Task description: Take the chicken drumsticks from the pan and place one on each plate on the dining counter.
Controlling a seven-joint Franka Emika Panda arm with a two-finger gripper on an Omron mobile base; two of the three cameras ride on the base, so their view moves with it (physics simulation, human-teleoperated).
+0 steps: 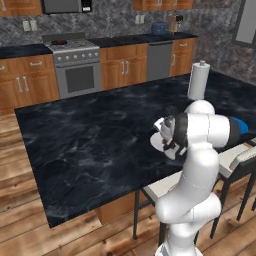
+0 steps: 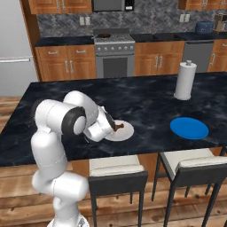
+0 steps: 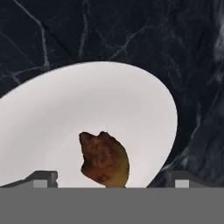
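Left base view: my arm blocks a lot here; I count one white plate peeking out behind my wrist on the dark marble desk, one sliver of blue plate past my elbow, one paper towel roll upright further back, and one stove at the far wall with something dark on top that's too small for me to make out.

Right base view: two plates, well apart; the white plate sits near the desk's front edge with one drumstick lying on it, and the blue plate is off to the side and bare; my pincer hangs low right over the white one; two stools are tucked under the desk's edge.

Hand view: one drumstick, brown and lumpy, resting on the white plate; my two fingertips stand wide apart on either side of it, not touching it, so the pincer is spread and gripping nothing.
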